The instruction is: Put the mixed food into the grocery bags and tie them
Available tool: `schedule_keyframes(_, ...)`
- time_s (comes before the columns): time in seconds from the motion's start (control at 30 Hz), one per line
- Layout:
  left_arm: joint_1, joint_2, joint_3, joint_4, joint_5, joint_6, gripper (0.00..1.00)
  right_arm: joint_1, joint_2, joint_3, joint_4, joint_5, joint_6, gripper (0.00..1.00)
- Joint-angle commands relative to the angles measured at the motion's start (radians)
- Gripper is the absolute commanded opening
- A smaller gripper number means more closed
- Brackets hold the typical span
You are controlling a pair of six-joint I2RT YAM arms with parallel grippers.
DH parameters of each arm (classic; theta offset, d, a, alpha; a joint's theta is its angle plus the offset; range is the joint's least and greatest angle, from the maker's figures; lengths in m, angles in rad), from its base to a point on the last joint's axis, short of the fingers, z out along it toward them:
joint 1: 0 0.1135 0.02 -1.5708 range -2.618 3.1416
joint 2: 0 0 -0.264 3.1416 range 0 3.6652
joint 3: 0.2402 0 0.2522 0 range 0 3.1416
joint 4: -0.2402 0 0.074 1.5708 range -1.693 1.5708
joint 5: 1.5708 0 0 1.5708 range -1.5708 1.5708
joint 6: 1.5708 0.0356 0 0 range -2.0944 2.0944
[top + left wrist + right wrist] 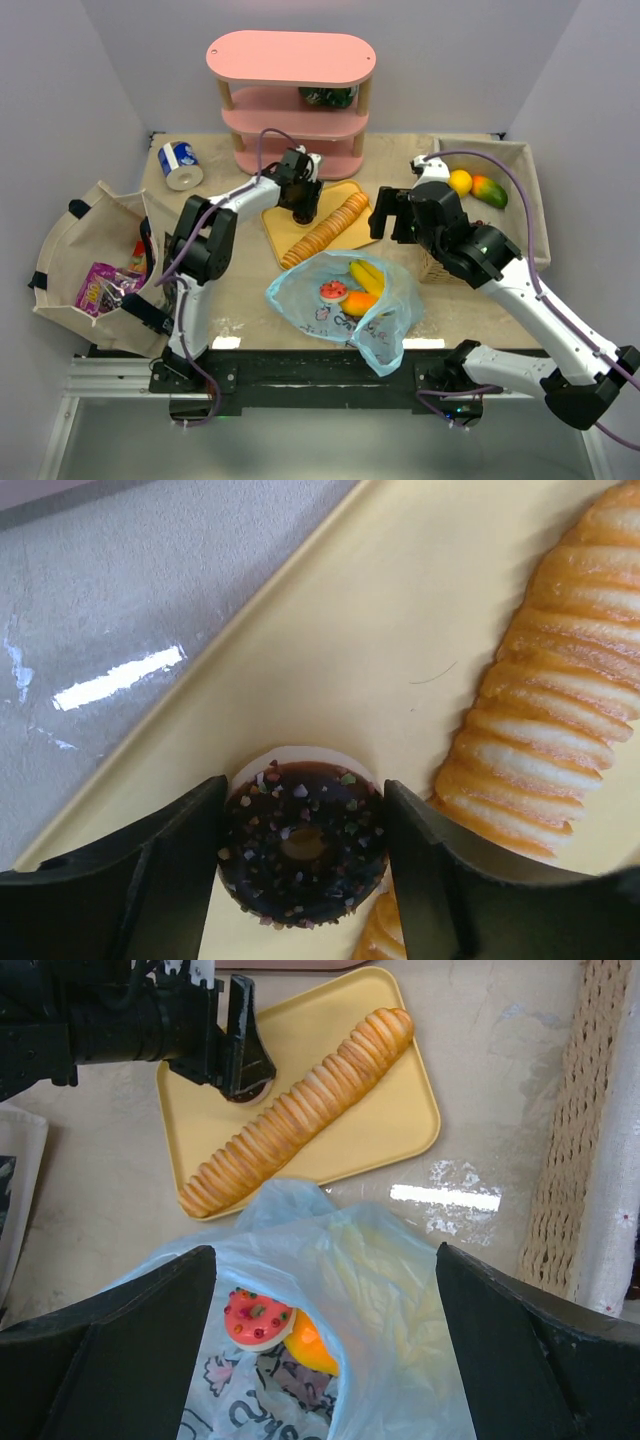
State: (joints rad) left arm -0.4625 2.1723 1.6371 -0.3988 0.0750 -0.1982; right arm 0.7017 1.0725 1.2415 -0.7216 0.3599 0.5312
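A chocolate-glazed doughnut (pixel 303 845) with sprinkles lies on the yellow tray (pixel 400 600). My left gripper (pixel 305 785) is down on the tray (pixel 285 228), both fingers pressed against the doughnut's sides. The light-blue grocery bag (pixel 390 310) with cartoon prints lies open at the table's front. It holds yellow bananas (pixel 367 275), a pink doughnut (pixel 258 1318) and an orange fruit (pixel 315 1345). My right gripper (pixel 325 1250) hangs wide open and empty above the bag (pixel 420 1290), and in the top view (pixel 393 228) it is right of the tray.
A long sliced loaf (pixel 300 1110) lies across the tray beside the left gripper. A canvas tote (pixel 70 240) at the left holds snack packets (pixel 98 288). A wicker basket (pixel 530 200) with fruit (pixel 488 190) stands at the right. A pink shelf (pixel 290 55) and a paper roll stand behind.
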Motion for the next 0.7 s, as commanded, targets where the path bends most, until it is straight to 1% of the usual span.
schedule_keyframes(0.0,-0.025,0.001,0.027,0.0,-0.072,0.057,0.49,0.004,-0.002,0.045,0.013,0.04,-0.02,0.95)
schedule_keyframes(0.07,-0.028,-0.043,0.021,0.0,-0.101,0.059,0.43,0.004,0.0,0.052,0.014,0.045,-0.033,0.95)
schedule_keyframes(0.13,-0.028,-0.095,0.01,0.006,-0.116,0.052,0.41,0.002,-0.002,0.052,0.019,0.05,-0.04,0.95)
schedule_keyframes(0.17,-0.028,-0.165,0.007,0.014,-0.112,0.057,0.41,0.002,-0.002,0.049,0.021,0.047,-0.043,0.95)
schedule_keyframes(0.23,-0.03,-0.251,-0.025,0.069,-0.081,0.069,0.41,0.002,-0.008,0.035,0.036,0.044,-0.045,0.95)
schedule_keyframes(0.27,-0.04,-0.34,-0.039,0.081,-0.08,0.075,0.41,0.002,-0.009,0.029,0.042,0.034,-0.049,0.95)
schedule_keyframes(0.3,-0.051,-0.383,-0.055,0.087,-0.081,0.092,0.41,0.004,-0.011,0.024,0.056,0.03,-0.053,0.95)
schedule_keyframes(0.33,-0.062,-0.425,-0.066,0.09,-0.061,0.111,0.41,0.002,-0.013,0.018,0.063,0.027,-0.056,0.95)
schedule_keyframes(0.37,-0.086,-0.501,-0.08,0.094,-0.028,0.13,0.41,0.004,-0.013,0.015,0.07,0.019,-0.062,0.95)
schedule_keyframes(0.4,-0.103,-0.538,-0.12,0.097,0.05,0.172,0.42,0.004,-0.013,0.007,0.08,0.013,-0.063,0.95)
schedule_keyframes(0.43,-0.12,-0.571,-0.141,0.083,0.093,0.186,0.42,0.002,-0.014,0.001,0.088,0.01,-0.065,0.95)
schedule_keyframes(0.47,-0.163,-0.626,-0.164,0.071,0.133,0.193,0.42,0.004,-0.017,-0.004,0.094,0.005,-0.065,0.95)
schedule_keyframes(0.5,-0.191,-0.649,-0.218,0.06,0.2,0.192,0.42,0.002,-0.017,-0.016,0.108,-0.009,-0.065,0.95)
schedule_keyframes(0.53,-0.22,-0.673,-0.25,0.045,0.225,0.194,0.42,0.002,-0.019,-0.02,0.113,-0.015,-0.066,0.95)
schedule_keyframes(0.57,-0.273,-0.715,-0.284,0.043,0.274,0.186,0.42,0.004,-0.022,-0.025,0.117,-0.022,-0.066,0.95)
schedule_keyframes(0.6,-0.298,-0.735,-0.352,0.048,0.291,0.139,0.42,0.004,-0.023,-0.028,0.116,-0.03,-0.065,0.95)
schedule_keyframes(0.67,-0.35,-0.779,-0.423,0.072,0.322,0.083,0.41,0.002,-0.032,-0.033,0.113,-0.03,-0.059,0.95)
